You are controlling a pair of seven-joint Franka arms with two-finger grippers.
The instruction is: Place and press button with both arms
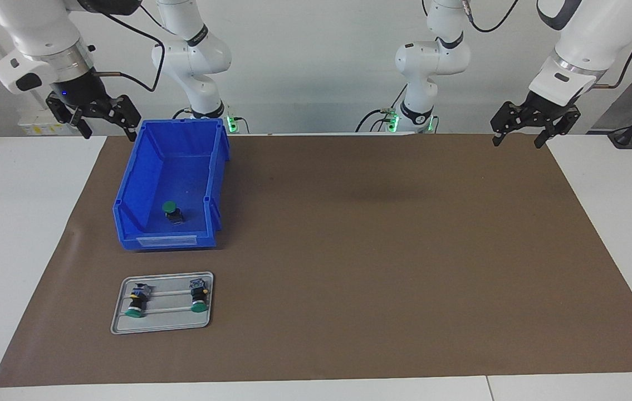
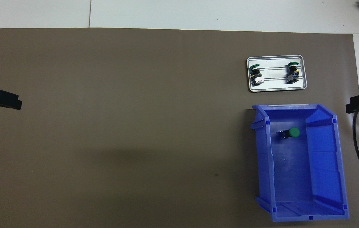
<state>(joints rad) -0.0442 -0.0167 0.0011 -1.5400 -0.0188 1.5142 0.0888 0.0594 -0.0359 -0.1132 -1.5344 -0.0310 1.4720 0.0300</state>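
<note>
**Both arms wait; one button loose in the bin**

Brown matting (image 1: 349,250) covers the white table (image 1: 15,234) almost edge to edge, giving the parts a plain, non-slip ground. Toward the right arm's end sits a blue bin (image 1: 151,167), its low open front turned away from the robots. Inside lies the button (image 1: 171,210), standing upright near that front, green cap showing (probably the one to fetch). Just beside the bin, nearer the mat's edge away from the robots, a grey tray (image 1: 121,312) carries two more buttons (image 1: 138,301) (image 1: 199,295), laid across its two rails with caps pointing away from the robots, so a third slot between them looks free.

Right gripper (image 1: 105,120) hangs high toward the bin's outer side, level with its low front, claw spread and holding nothing. Left gripper (image 1: 535,123) waits high above the mat, about midway along its own end, likewise spread.
</note>
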